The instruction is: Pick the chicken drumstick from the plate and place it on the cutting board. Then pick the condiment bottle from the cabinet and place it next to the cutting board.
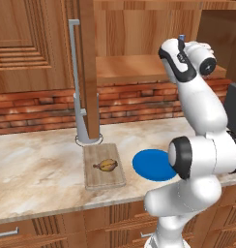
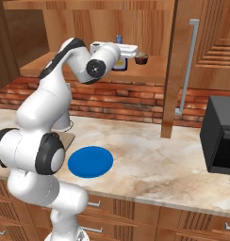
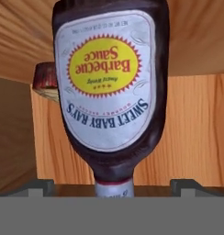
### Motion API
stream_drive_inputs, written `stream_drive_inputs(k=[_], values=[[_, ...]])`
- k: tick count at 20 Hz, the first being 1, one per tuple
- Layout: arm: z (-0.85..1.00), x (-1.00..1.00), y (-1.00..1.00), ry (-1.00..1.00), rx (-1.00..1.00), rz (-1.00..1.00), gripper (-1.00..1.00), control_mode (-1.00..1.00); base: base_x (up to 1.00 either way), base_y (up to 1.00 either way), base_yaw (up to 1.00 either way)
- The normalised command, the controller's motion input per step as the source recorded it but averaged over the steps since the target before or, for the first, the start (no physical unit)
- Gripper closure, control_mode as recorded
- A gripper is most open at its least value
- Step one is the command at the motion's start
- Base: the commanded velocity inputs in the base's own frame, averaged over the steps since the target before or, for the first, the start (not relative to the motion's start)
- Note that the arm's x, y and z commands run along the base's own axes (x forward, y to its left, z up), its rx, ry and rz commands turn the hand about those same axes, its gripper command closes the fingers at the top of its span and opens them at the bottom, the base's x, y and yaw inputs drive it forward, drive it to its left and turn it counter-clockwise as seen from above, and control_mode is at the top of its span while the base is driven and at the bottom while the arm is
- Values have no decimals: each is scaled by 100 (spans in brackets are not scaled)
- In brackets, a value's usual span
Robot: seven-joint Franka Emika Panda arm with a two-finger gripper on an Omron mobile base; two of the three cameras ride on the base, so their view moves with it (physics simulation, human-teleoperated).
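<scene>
Shelf crowded at the bottle, table open between board and plate

On the cabinet (image 2: 150, 70) open shelf, the condiment bottle (image 3: 111, 87) stands right in front of the pincer (image 3: 112, 183), whose fingers are spread wide to either side of its neck; a squat dark cupcake-like object (image 2: 141, 58) sits just beside the bottle, narrowing the room on that side, and the shelf's back wall closes off the space behind. The cabinet's open door (image 1: 89, 72) with its long grey handle (image 1: 76, 77) hangs down toward the table (image 1: 37, 164), just behind the cutting board (image 1: 104, 167). Bare table lies left of the board and in the narrow strip between board and blue plate (image 1: 151, 164). A black appliance (image 2: 220, 136) blocks the table's far right.
</scene>
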Motion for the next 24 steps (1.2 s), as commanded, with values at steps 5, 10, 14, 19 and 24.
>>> stream_drive_inputs(k=[5, 10, 14, 19, 24], values=[[11, 4, 2, 4, 0, -3, -100, -100, 0, 0, 0], [13, 2, 6, 5, 1, -2, -100, -100, 0, 0, 0], [16, 1, 6, 5, 2, -2, -100, -100, 0, 0, 0], [19, 4, 6, 6, 2, -2, -100, -100, 0, 0, 0], [29, 3, 10, 6, 4, -2, -100, -100, 0, 0, 0]])
